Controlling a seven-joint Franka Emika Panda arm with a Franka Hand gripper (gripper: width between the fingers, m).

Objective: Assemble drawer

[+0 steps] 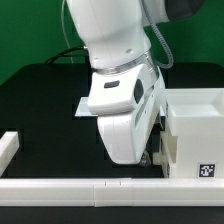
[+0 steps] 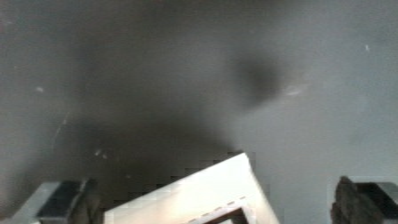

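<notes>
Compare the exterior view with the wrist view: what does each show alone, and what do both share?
Only the exterior view: the arm, the drawer housing with its tags at the exterior view's right, the long white rail, and a white piece at that view's left. Only the wrist view: the open claw, its fingers wide apart, and a white tagged corner; I cannot tell which part that is. Both: the black table.

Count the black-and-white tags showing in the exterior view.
At least 3: a tag low on the front of the drawer housing, at the exterior view's right, and others seen edge-on on its left side. The arm may hide others.
</notes>
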